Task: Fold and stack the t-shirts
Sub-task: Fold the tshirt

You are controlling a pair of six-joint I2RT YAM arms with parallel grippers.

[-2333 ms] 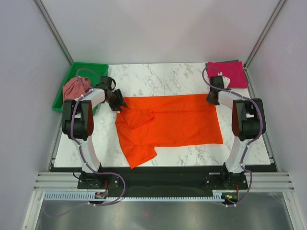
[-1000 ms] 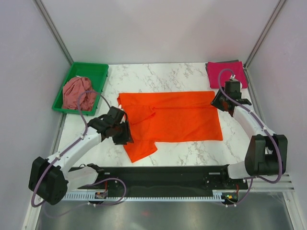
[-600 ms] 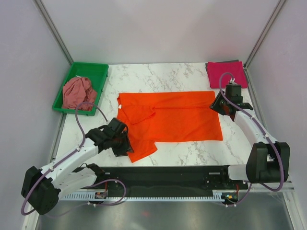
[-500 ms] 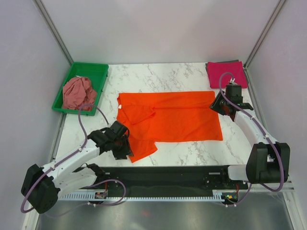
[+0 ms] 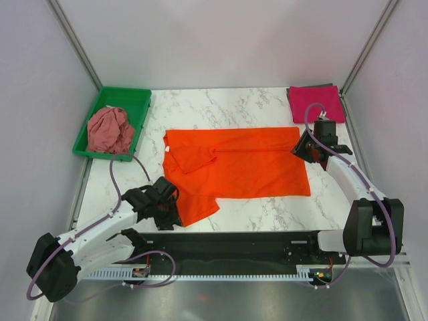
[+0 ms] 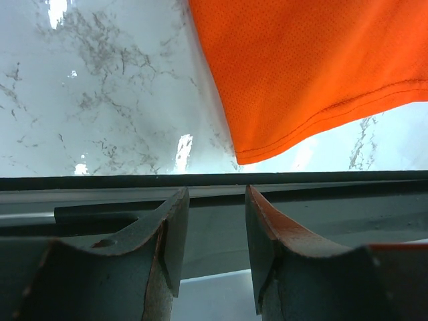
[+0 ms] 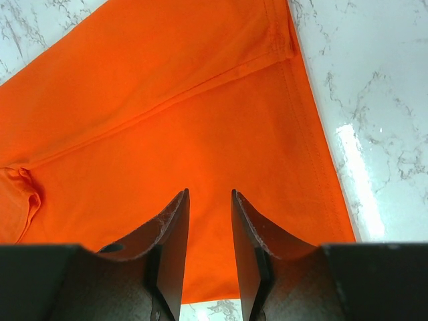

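the bright orange cloth t-shirt [image 5: 247, 164] lies flat in the middle of the white marble tabletop [image 5: 221, 107], its long axis running left to right. its straight hem seems to face right and the bunched sleeve end left, with one flap trailing toward the near left. the left fingers [image 6: 170, 234] stand partly apart and empty, just short of that flap's corner by the tabletop's near edge; closing here would likely pinch nothing. the right fingers [image 7: 175, 241] hover narrowly parted, holding nothing, over the far right corner. so slim a gap may shove the cloth into wrinkles, and an uneven lift would skew the fold.
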